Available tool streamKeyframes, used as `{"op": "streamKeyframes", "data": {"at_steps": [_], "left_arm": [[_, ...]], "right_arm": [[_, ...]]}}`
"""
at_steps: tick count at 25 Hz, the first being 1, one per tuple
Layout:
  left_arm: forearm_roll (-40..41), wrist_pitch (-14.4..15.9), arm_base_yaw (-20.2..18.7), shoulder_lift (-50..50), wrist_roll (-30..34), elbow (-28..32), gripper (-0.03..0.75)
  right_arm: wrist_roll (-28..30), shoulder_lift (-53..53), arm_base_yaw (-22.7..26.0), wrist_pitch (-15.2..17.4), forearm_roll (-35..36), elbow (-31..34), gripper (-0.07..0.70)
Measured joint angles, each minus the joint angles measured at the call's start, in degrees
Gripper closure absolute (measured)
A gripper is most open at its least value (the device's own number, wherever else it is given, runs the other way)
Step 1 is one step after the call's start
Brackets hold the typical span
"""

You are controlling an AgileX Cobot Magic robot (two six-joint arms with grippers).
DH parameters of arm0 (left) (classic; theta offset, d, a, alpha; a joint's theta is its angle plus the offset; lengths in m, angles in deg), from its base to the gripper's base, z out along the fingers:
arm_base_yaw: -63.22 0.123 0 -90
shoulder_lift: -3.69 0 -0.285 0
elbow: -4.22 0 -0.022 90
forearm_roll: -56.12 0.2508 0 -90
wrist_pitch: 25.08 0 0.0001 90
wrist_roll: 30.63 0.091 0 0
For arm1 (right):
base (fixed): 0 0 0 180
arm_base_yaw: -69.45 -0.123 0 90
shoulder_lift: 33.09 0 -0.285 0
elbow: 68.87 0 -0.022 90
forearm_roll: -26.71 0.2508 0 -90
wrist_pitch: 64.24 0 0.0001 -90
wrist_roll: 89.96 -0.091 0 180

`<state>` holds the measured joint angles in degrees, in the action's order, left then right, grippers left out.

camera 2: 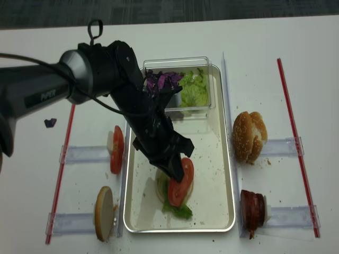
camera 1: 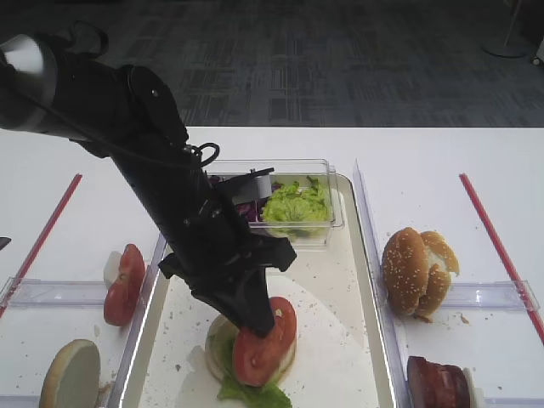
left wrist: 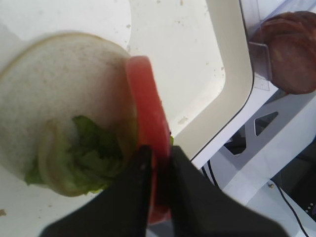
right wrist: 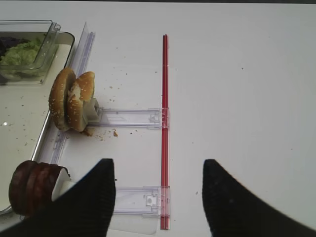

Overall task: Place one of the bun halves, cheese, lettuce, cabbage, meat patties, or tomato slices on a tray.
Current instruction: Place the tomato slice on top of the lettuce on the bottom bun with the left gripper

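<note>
I hold the left gripper point(left wrist: 157, 165) clamped on a tomato slice point(camera 1: 264, 342), tilted on the lettuce point(left wrist: 91, 155) and bun half point(left wrist: 59, 84) inside the tray point(camera 2: 225, 174). My right gripper point(right wrist: 159, 170) hangs outside the tray's right rim, jaws open, gripping nothing.

A broad white tabletop point(camera 1: 425, 153) fills the scene, evenly and brightly lit. Beyond its far edge, dark grey patterned carpet point(camera 1: 323, 59) covers the floor, and a pale round stand base point(camera 1: 507, 42) sits at top right.
</note>
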<state>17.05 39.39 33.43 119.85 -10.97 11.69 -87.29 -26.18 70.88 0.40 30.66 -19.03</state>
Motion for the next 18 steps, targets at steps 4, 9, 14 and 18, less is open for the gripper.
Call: {"op": "streamKeyframes", "data": {"at_steps": [4, 9, 14, 18], "left_arm": [[0.4, 0.2, 0.0, 0.0, -0.6, 0.0, 0.544], [4.3, 0.3, 0.0, 0.0, -3.8, 0.0, 0.414], [7.3, 0.3, 0.0, 0.0, -6.0, 0.0, 0.258], [7.4, 0.3, 0.0, 0.0, -6.2, 0.0, 0.187]], "right_arm": [[0.0, 0.0, 0.0, 0.0, 0.0, 0.0, 0.204], [0.0, 0.0, 0.0, 0.0, 0.0, 0.0, 0.204], [0.0, 0.0, 0.0, 0.0, 0.0, 0.0, 0.204], [0.0, 0.0, 0.0, 0.0, 0.0, 0.0, 0.204]]}}
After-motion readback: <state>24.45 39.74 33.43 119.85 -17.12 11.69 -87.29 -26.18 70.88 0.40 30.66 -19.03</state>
